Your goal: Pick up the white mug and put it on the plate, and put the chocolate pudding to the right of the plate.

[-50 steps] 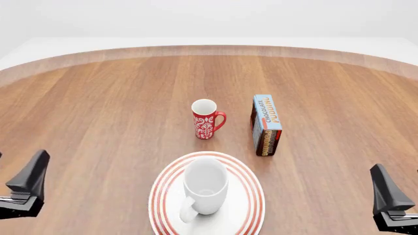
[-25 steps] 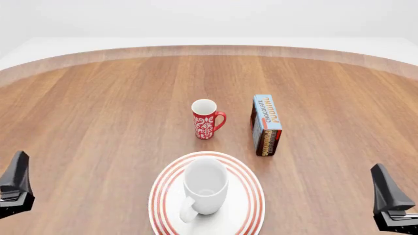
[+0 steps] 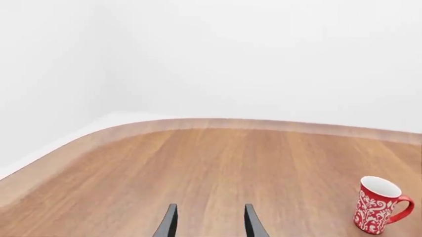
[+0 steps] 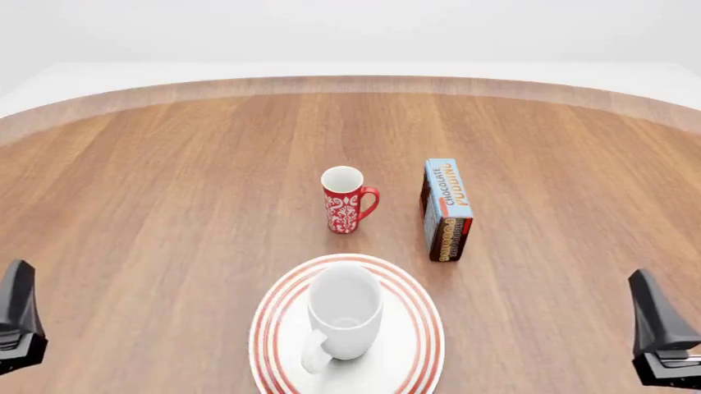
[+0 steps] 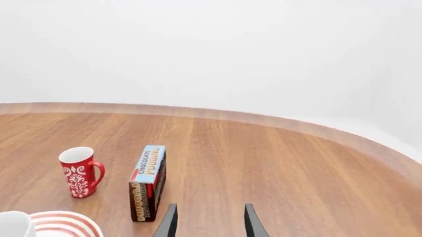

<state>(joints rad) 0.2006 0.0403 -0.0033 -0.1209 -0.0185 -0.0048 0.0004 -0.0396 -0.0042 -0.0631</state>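
Observation:
The white mug [image 4: 345, 312] stands upright on the red-ringed plate [image 4: 422, 332] at the near middle of the table, handle toward me. The chocolate pudding [image 4: 447, 209] stands on edge beyond the plate and to its right, apart from it. My left gripper [image 4: 16, 312] is at the near left edge, open and empty; its wrist view shows the fingers [image 3: 170, 223] apart over bare wood. My right gripper [image 4: 655, 320] is at the near right edge, open and empty. The right wrist view shows the pudding [image 5: 148, 181], the plate [image 5: 69, 224] and the mug's rim [image 5: 13, 224].
A red mug with white pattern [image 4: 346, 199] stands upright beyond the plate, left of the pudding; it also shows in the left wrist view [image 3: 378, 205] and the right wrist view [image 5: 80, 172]. The wooden table's curved far edge [image 4: 350, 82] runs across the back.
My left gripper has drawn back toward the near left corner and sits lower in the front view. The right gripper has barely moved. Mug, plate and pudding are unchanged.

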